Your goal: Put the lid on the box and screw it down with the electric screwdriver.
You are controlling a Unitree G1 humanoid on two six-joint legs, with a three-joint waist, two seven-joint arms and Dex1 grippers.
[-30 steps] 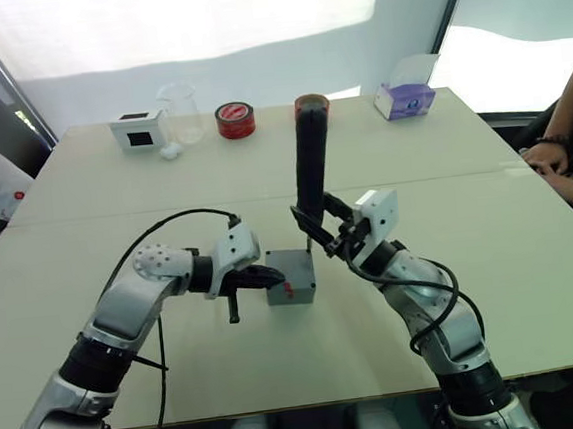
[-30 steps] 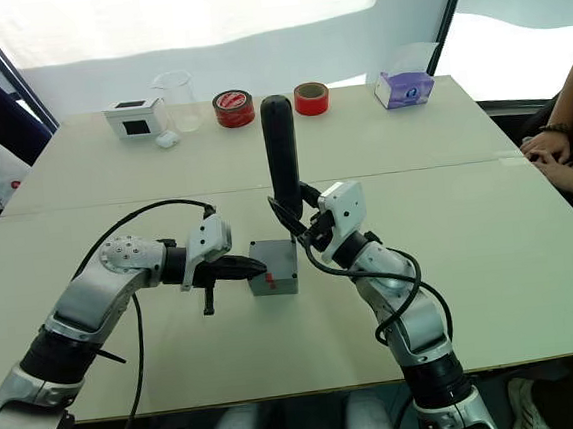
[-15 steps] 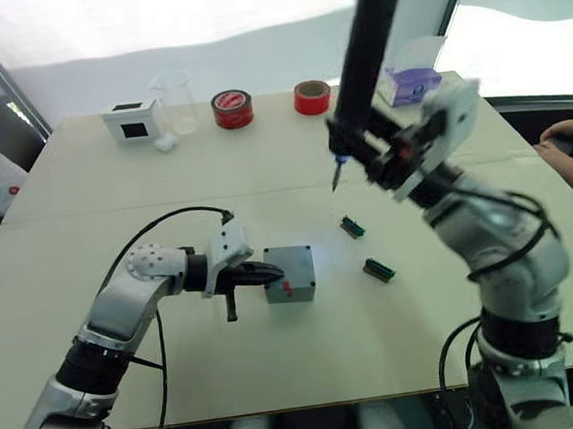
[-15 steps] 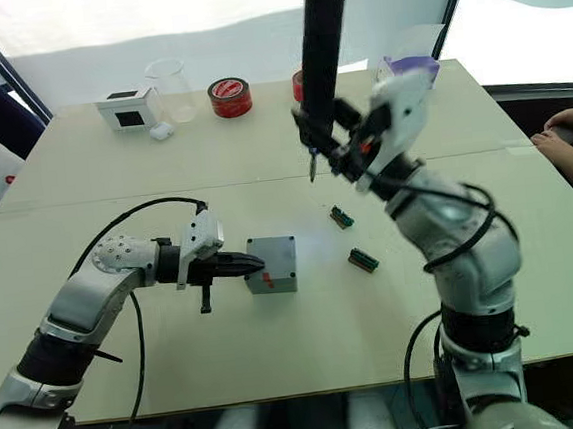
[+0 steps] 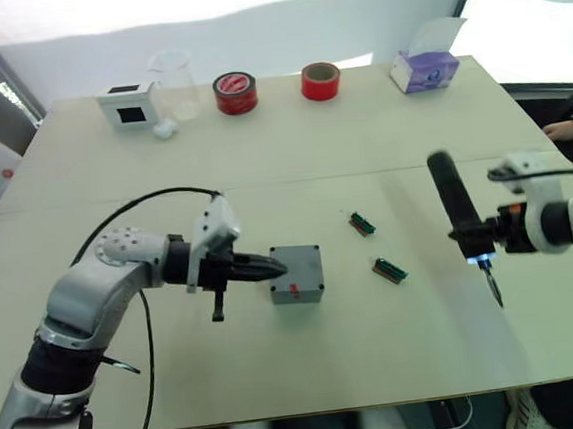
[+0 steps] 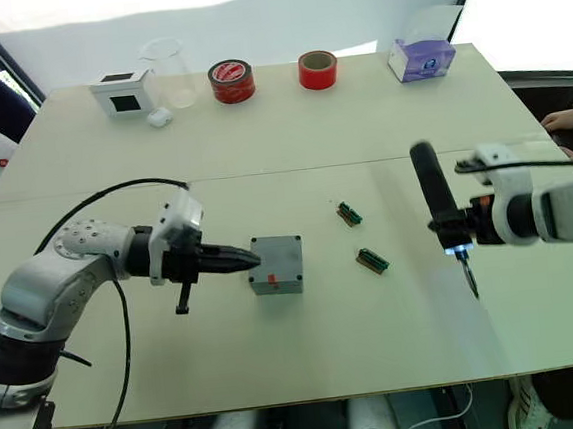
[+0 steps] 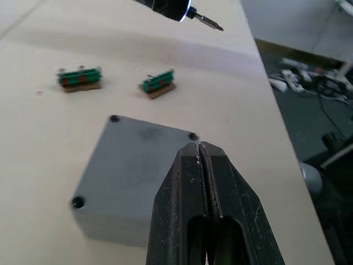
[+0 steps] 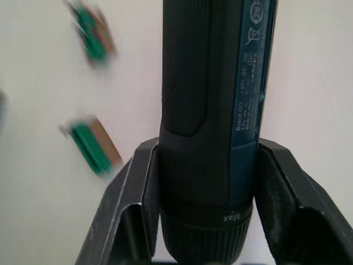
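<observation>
- The left gripper [image 5: 267,267] has its two black fingers pressed together with nothing between them; their tips are above the left side of the box [image 5: 298,274].
- In the left wrist view the closed fingers [image 7: 201,182] lie over the near edge of the lid [image 7: 135,165], which sits on the box with dark screw holes at its corners.
- The box stands on the table [image 5: 312,393] around the middle of its near half, with a small red mark on the side facing the near edge.
- The right gripper [image 6: 461,231] is clamped on the electric screwdriver [image 6: 436,201], one finger on either side of the barrel close to its tip end, as the right wrist view shows.
- The screwdriver is over the right part of the table, well apart from the box, tilted with its blunt end up and away and its bit [image 5: 494,287] pointing down toward the near edge; a small white light glows at the tip.
- Two small green circuit boards [image 5: 362,225] [image 5: 389,270] lie on the table between the box and the screwdriver.
- Along the far edge, from left to right, stand a white box with a black screen [image 5: 126,105], a clear beaker [image 5: 177,82], two rolls of red tape [image 5: 236,91] [image 5: 320,80] and a purple tissue box [image 5: 424,70].
- A person's hand [image 5: 568,129] rests by the right edge of the table.
</observation>
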